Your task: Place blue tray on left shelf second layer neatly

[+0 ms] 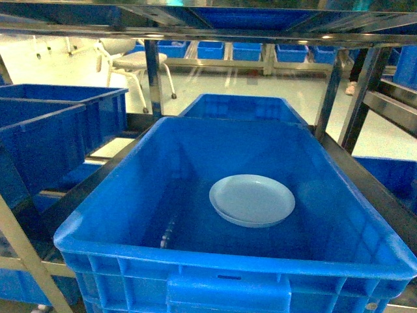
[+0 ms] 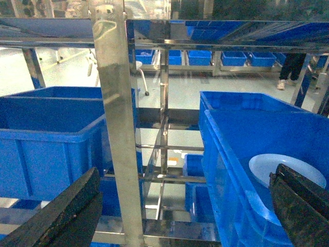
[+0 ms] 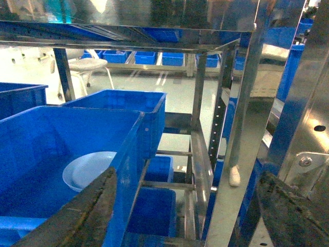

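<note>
Steel rack (image 1: 156, 72) frames everything, its uprights and cross rails close on both sides. Largest on it, a deep blue crate (image 1: 117, 215) fills the near tier, high walls all round. A second crate (image 1: 58, 130) stands on the left shelf, beyond an upright. The blue tray (image 1: 252, 199) lies flat on the near crate's floor, right of centre. Left pincer (image 2: 185, 211) and right pincer (image 3: 190, 216) gape wide, holding nothing.

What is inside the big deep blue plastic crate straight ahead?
Only the pale blue round plastic tray, lying flat on the floor of the big blue crate, right of centre. The near inner wall is hidden behind the rim.
</note>
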You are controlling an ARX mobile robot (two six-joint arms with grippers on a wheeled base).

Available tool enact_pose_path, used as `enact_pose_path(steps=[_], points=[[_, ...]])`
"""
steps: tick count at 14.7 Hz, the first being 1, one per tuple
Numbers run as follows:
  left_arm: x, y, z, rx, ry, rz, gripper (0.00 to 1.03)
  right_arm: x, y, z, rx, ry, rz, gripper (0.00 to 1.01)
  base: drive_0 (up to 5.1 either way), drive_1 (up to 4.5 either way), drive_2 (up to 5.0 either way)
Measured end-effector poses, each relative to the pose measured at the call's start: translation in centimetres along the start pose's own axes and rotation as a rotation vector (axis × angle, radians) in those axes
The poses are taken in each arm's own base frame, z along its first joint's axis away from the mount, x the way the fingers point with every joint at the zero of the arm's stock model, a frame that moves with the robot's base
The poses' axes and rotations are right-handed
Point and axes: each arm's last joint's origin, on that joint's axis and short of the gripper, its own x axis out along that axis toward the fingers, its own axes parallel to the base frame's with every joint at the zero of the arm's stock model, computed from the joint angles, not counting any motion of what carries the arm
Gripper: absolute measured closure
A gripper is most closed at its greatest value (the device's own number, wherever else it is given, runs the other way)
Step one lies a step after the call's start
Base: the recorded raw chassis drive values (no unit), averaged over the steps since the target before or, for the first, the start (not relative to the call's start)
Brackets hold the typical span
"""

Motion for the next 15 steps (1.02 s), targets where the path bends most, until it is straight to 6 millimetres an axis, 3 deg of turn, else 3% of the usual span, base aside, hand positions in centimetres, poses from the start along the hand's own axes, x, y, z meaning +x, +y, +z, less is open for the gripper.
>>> enact_pose_path(steps=[1,2,15], points=[[0.0,0.0,0.0,0.0,0.0,0.0,0.05,0.0,0.0,0.0,0.0,0.0,0.0,0.04,0.0,0.0,0.0],[0.0,0.0,0.0,0.0,0.0,0.0,0.05,0.0,0.0,0.0,0.001,0.0,0.0,0.02,0.0,0.0,0.0],[0.0,0.0,0.0,0.0,0.0,-0.001,0.05,0.0,0.0,0.0,0.001,0.0,0.0,0.03,0.0,0.0,0.0]])
